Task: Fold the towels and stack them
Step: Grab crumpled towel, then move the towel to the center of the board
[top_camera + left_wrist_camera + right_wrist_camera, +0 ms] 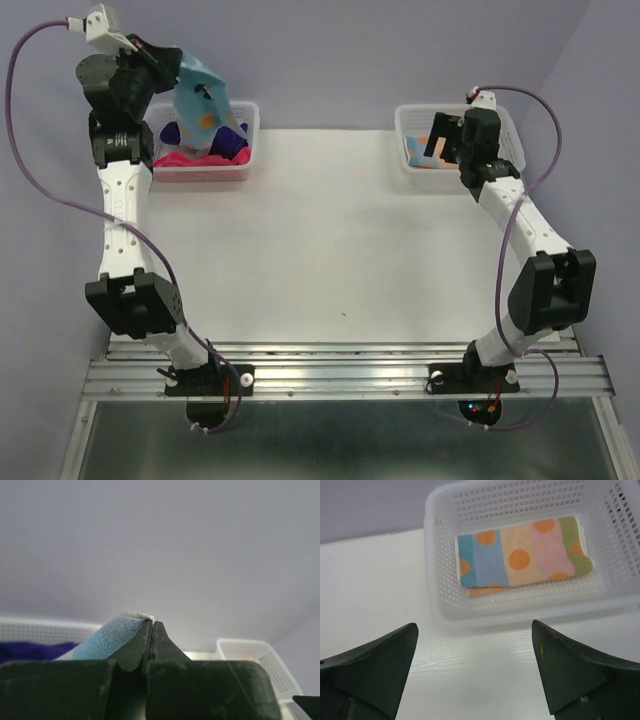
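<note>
My left gripper [175,58] is raised at the back left, shut on a corner of a light blue towel [205,100] with orange and blue spots. The towel hangs over the left white basket [250,115]. In the left wrist view the jaws [151,625] pinch the blue cloth [112,635]. A pink-red towel [185,158] and a dark purple towel [235,143] lie in that basket. My right gripper [475,630] stands open over the table, just in front of the right basket [440,580]. In it lies a folded striped towel [520,555] with orange spots, on top of an orange one [485,590].
The white table [330,230] stretches between the two baskets at the back corners. The right basket [505,125] sits at the back right, with the right gripper [437,140] over its near side. A purple-grey wall runs behind both.
</note>
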`<act>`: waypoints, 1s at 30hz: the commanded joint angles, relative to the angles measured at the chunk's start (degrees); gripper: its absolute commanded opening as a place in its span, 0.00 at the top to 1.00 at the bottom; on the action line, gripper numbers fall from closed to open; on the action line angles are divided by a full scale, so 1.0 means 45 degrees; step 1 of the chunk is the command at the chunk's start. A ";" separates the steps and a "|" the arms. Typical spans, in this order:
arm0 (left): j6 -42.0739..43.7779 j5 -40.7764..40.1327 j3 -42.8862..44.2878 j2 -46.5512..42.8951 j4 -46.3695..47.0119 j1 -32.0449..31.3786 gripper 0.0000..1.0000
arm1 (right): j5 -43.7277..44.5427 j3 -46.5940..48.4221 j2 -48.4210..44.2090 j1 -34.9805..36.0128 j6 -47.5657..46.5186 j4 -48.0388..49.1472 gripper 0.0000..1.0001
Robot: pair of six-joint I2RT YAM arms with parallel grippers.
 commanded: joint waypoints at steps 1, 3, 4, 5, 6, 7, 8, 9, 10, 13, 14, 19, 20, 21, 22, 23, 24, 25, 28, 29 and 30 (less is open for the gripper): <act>-0.0808 0.1948 0.1936 -0.1293 0.1405 -0.0341 1.00 | -0.0500 -0.0754 -0.1534 -0.0048 0.0714 0.1449 0.00; -0.1061 0.2088 0.2213 -0.1761 0.1444 -0.0615 1.00 | -0.0637 -0.0989 -0.1946 -0.0048 0.0891 0.1508 0.00; -0.1198 0.2263 0.2330 -0.1898 0.1638 -0.0771 1.00 | -0.0676 -0.1106 -0.2160 -0.0048 0.1008 0.1547 0.00; -0.1508 0.2554 0.2467 -0.2035 0.1678 -0.0986 1.00 | -0.0735 -0.1416 -0.2414 -0.0048 0.1106 0.1567 0.00; -0.1724 0.2712 0.2855 -0.2171 0.1775 -0.1413 1.00 | -0.0813 -0.1555 -0.2861 -0.0067 0.1319 0.1606 0.00; -0.1842 0.2907 0.3072 -0.2212 0.1796 -0.1727 1.00 | -0.0852 -0.1730 -0.3136 -0.0048 0.1457 0.1587 0.00; -0.2172 0.3025 0.3480 -0.2270 0.1796 -0.1981 1.00 | -0.0794 -0.2080 -0.3410 -0.0048 0.1671 0.1567 0.00; -0.2292 0.3045 0.3619 -0.2290 0.1834 -0.2448 1.00 | -0.0697 -0.2277 -0.3915 -0.0048 0.1809 0.1451 0.00; -0.2331 0.3104 0.3717 -0.2271 0.2028 -0.3265 1.00 | -0.0580 -0.2472 -0.4172 -0.0067 0.1984 0.1372 0.00; -0.2604 0.3007 0.3874 -0.2115 0.2420 -0.4968 1.00 | -0.0247 -0.3350 -0.5168 -0.0048 0.2590 0.1060 0.00; -0.2721 0.2871 0.3913 -0.1979 0.2459 -0.5378 1.00 | -0.0247 -0.3643 -0.5422 -0.0048 0.2688 0.1020 0.00; -0.3385 0.2460 0.5006 -0.0417 0.2499 -0.6923 1.00 | 0.0552 -0.4816 -0.6711 -0.0048 0.3235 0.0064 0.00; -0.3503 0.2479 0.5085 -0.0222 0.2557 -0.7254 1.00 | 0.0709 -0.4914 -0.7139 -0.0048 0.3274 -0.0034 0.00; -0.3562 0.2460 0.5182 0.0109 0.2615 -0.7470 1.00 | 0.0903 -0.5031 -0.7356 -0.0048 0.3294 -0.0131 0.00; -0.3698 0.2460 0.5222 0.0267 0.2674 -0.7666 1.00 | 0.0944 -0.5091 -0.7532 -0.0048 0.3217 -0.0306 0.00; -0.3680 0.2498 0.5242 0.0385 0.2733 -0.7861 1.00 | 0.0983 -0.5130 -0.7669 -0.0048 0.3197 -0.0443 0.00; -0.3680 0.2460 0.5261 0.0560 0.2753 -0.8250 1.00 | 0.1177 -0.5092 -0.7941 -0.0048 0.3158 -0.0793 0.00; -0.3680 0.2460 0.5203 0.0600 0.2791 -0.8369 1.00 | 0.1295 -0.5052 -0.8041 -0.0048 0.3138 -0.0951 0.00; -0.3953 0.2713 0.3355 0.0037 0.3493 -0.8507 1.00 | 0.1492 -0.5266 -0.8548 -0.0048 0.3275 -0.1090 0.00; -0.3798 0.2462 0.1259 -0.0314 0.3592 -0.8469 1.00 | 0.1279 -0.5576 -0.8685 -0.0048 0.3294 -0.0993 0.00; -0.3681 0.2112 -0.0096 -0.1381 0.3902 -0.8391 1.00 | 0.0677 -0.5792 -0.8899 -0.0048 0.3314 -0.0702 0.00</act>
